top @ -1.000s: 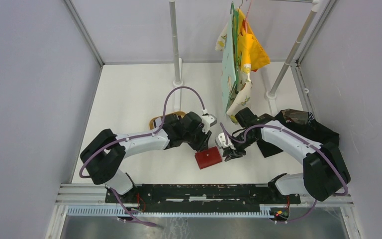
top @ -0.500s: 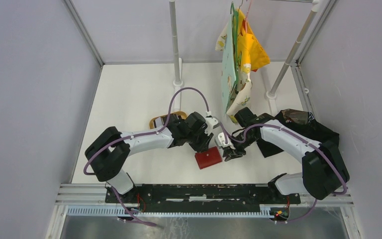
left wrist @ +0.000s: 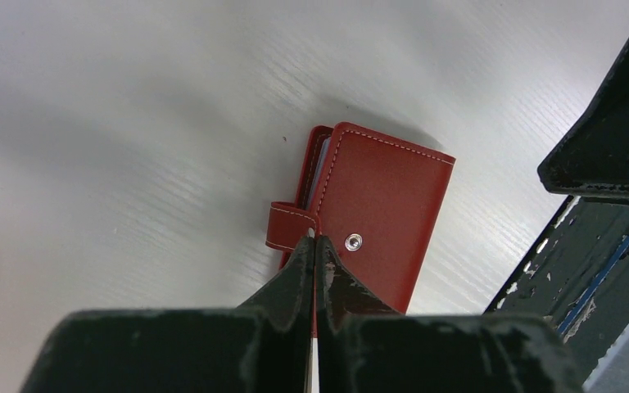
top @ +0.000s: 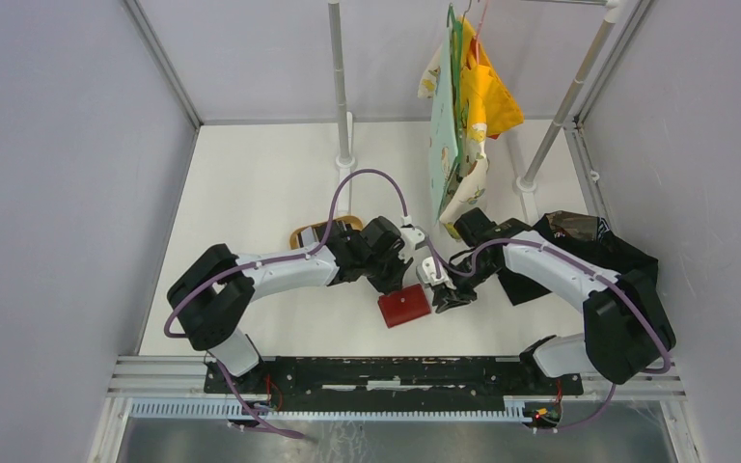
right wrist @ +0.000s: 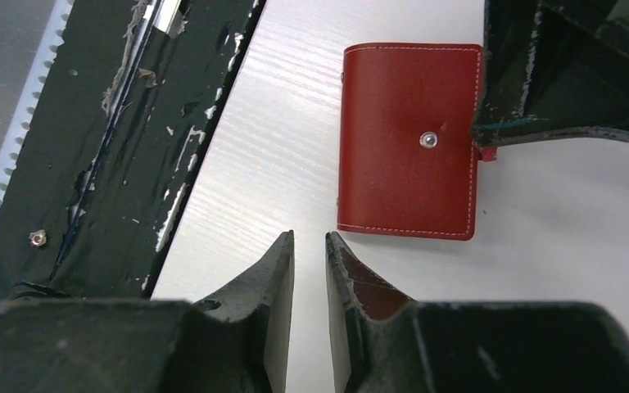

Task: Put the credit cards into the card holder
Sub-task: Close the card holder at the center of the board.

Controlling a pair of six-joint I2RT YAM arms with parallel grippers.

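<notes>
White table (top: 251,183), pale grey walls (top: 58,193)

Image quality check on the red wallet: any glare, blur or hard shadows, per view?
Left wrist: card holder sharp, stitching and snap legible, a soft shadow on the table beyond it, no glare. Right wrist: card holder equally crisp and evenly lit; right gripper in the foreground is dark with little surface detail. Top external: card holder small in frame, lighting flat, shadows faint.
</notes>
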